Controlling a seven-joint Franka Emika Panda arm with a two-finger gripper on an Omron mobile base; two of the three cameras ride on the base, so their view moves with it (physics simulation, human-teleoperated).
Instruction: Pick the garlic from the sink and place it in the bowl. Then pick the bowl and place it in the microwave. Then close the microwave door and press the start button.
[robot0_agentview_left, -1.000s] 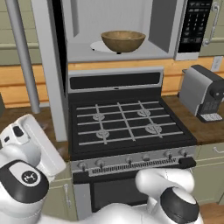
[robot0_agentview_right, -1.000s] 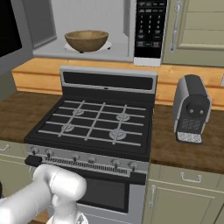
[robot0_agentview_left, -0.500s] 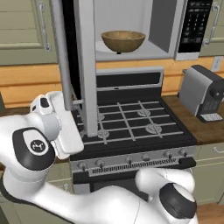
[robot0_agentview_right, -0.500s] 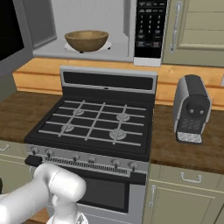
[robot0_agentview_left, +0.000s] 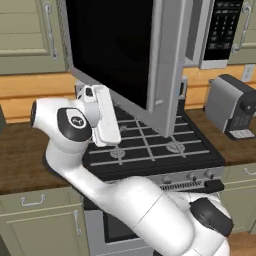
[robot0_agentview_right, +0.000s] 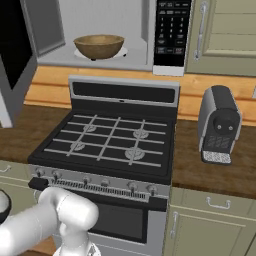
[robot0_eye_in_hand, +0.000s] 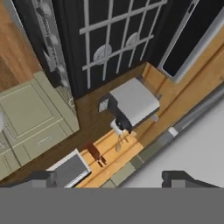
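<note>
The wooden bowl (robot0_agentview_right: 98, 46) stands inside the open microwave (robot0_agentview_right: 150, 35), left of its black keypad (robot0_agentview_right: 172, 30). The garlic is hidden and the sink is out of view. The microwave door (robot0_agentview_left: 115, 50) hangs partly swung over the range, its black window facing the left base camera and its silver bar handle (robot0_agentview_left: 157, 55) near the free edge. My white hand (robot0_agentview_left: 104, 119) is low against the door's outer face, left of the handle. In the hand view my gripper (robot0_eye_in_hand: 109, 177) is open, its fingertips (robot0_eye_in_hand: 41, 177) wide apart with nothing between them.
A steel range with grey grates (robot0_agentview_right: 107, 142) fills the counter below the microwave. A grey coffee machine (robot0_agentview_right: 219, 125) stands on the wooden counter to its right. Pale green cabinets (robot0_agentview_right: 227, 30) flank the microwave and run under the counter (robot0_agentview_left: 30, 220).
The microwave door has swung a long way from wide open at the left toward the microwave. My arm has come up and moved right with it. The bowl has not moved.
</note>
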